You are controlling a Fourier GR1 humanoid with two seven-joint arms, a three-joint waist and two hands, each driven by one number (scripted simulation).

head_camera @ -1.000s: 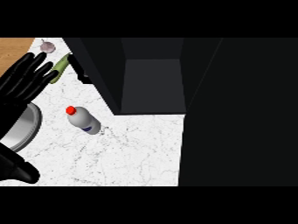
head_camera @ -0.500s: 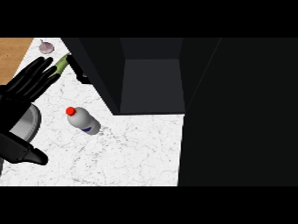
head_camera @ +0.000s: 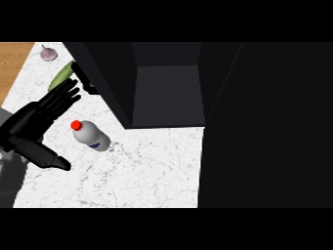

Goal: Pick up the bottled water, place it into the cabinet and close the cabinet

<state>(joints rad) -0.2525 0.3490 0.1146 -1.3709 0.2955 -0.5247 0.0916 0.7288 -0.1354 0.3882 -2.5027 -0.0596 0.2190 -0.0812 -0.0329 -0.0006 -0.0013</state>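
Step in hand: reach, bottle not yet grasped. Left hand (head_camera: 35, 123) spread, fingers straight, holding nothing. Bottle (head_camera: 92, 137) just right of its palm, apparently untouched. Open cabinet (head_camera: 166, 95) farther right. Next: shift right, curl round bottle.

Bottled water (head_camera: 92, 137): grey-white bottle with red cap and blue label, on the white marbled desk (head_camera: 140, 171), just left of the cabinet (head_camera: 165, 97). Cabinet: dark, standing open, interior visible.

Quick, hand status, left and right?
Left hand: open, holding nothing, beside the bottled water.
Right hand: not in view.
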